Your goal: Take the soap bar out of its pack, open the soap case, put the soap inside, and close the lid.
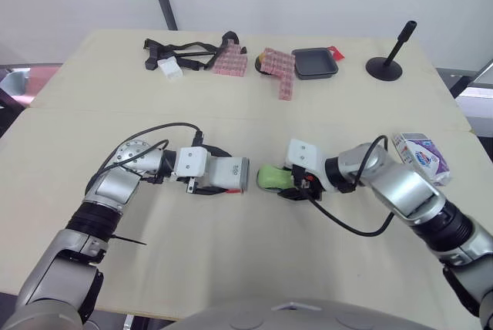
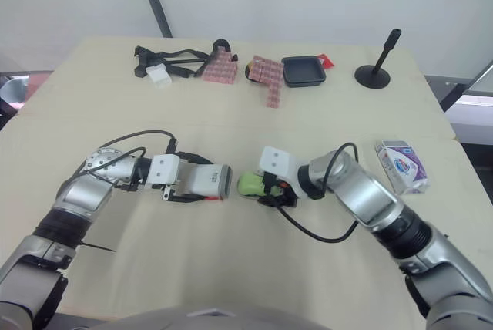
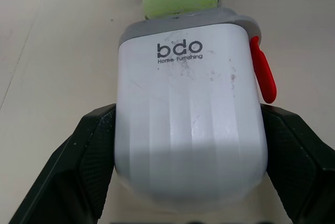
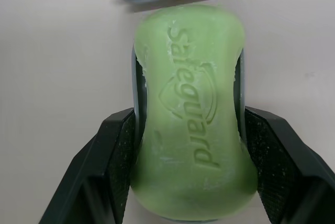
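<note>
My left gripper is shut on the white soap case, held on its side just above the table. The case has a grey rim, "bdo" lettering and a red latch. Its grey end faces the green soap bar, a small gap away. My right gripper is shut on the soap, with a black finger on each long side. Thin grey edges show between the soap and the fingers. The purple-and-white soap pack lies at the table's right edge, behind my right arm.
Along the far side of the table lie a black strap with a white block, pink packets, a black tray and a black stand. Bare tabletop stretches between them and my grippers.
</note>
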`<action>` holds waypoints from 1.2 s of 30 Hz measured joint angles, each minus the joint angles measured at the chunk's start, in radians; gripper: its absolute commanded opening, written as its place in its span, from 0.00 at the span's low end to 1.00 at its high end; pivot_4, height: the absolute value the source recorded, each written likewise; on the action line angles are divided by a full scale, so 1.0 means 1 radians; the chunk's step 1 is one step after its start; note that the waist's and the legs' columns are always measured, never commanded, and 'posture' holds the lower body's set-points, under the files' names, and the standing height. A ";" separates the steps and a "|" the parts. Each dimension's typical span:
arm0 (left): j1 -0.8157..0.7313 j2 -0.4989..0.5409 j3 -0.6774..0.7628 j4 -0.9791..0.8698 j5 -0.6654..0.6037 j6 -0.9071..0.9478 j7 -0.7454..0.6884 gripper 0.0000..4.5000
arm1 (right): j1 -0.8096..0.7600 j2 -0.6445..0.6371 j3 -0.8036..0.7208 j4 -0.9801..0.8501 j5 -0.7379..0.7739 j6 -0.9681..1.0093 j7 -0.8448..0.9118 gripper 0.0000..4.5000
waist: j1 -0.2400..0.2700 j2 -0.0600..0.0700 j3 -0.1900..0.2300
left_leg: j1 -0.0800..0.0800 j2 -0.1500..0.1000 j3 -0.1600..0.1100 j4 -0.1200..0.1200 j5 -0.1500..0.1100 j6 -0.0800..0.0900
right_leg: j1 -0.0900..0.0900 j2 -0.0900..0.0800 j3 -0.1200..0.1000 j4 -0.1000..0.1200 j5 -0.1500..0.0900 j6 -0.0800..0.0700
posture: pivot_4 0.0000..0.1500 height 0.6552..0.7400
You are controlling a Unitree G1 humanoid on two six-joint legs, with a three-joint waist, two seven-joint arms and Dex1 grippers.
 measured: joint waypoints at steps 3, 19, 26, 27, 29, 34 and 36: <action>-0.001 -0.016 -0.008 -0.004 0.000 0.005 0.005 0.77 | -0.017 -0.019 0.001 -0.001 0.003 0.008 0.028 0.57 | 0.000 0.000 0.000 | -0.002 0.000 0.000 0.000 0.000 0.000 | 0.000 0.000 0.000 0.000 0.000 0.000 | 1.00 1.00; -0.001 -0.057 -0.033 -0.040 0.005 0.037 0.043 0.77 | -0.092 -0.029 0.054 -0.027 0.008 0.119 0.062 0.57 | 0.002 0.000 0.000 | -0.002 0.001 0.000 0.000 0.000 0.000 | 0.000 0.000 0.000 0.000 0.000 0.000 | 1.00 1.00; -0.012 -0.093 -0.035 -0.045 0.010 0.039 0.054 0.77 | -0.157 0.005 0.087 -0.030 0.004 0.138 0.059 0.57 | 0.003 0.000 0.000 | -0.002 0.000 0.000 0.001 0.000 0.000 | 0.000 0.000 0.000 0.001 0.000 0.000 | 1.00 1.00; -0.014 -0.098 -0.036 -0.046 0.010 0.040 0.054 0.77 | -0.164 0.009 0.092 -0.030 0.003 0.142 0.058 0.57 | 0.003 0.000 0.000 | -0.002 0.000 0.000 0.001 0.000 0.000 | 0.000 0.000 0.000 0.001 0.000 0.000 | 1.00 1.00; -0.014 -0.100 -0.037 -0.046 0.011 0.045 0.055 0.77 | -0.169 0.010 0.098 -0.030 0.001 0.149 0.056 0.57 | 0.003 0.000 0.000 | -0.002 0.000 0.000 0.001 0.000 0.000 | 0.000 0.000 0.000 0.001 0.000 0.000 | 1.00 1.00; -0.014 -0.130 -0.041 -0.050 0.017 0.064 0.076 0.77 | -0.196 0.013 0.117 -0.029 -0.009 0.164 0.045 0.57 | 0.003 0.000 0.000 | -0.002 0.000 0.000 0.001 0.000 0.000 | 0.000 0.000 0.000 0.001 0.000 0.000 | 1.00 1.00; -0.014 -0.134 -0.047 -0.051 0.020 0.070 0.089 0.77 | -0.201 0.012 0.119 -0.028 -0.015 0.173 0.040 0.57 | 0.003 0.000 0.000 | -0.002 0.000 0.000 0.001 0.000 0.000 | 0.000 0.000 0.000 0.001 0.000 0.000 | 1.00 1.00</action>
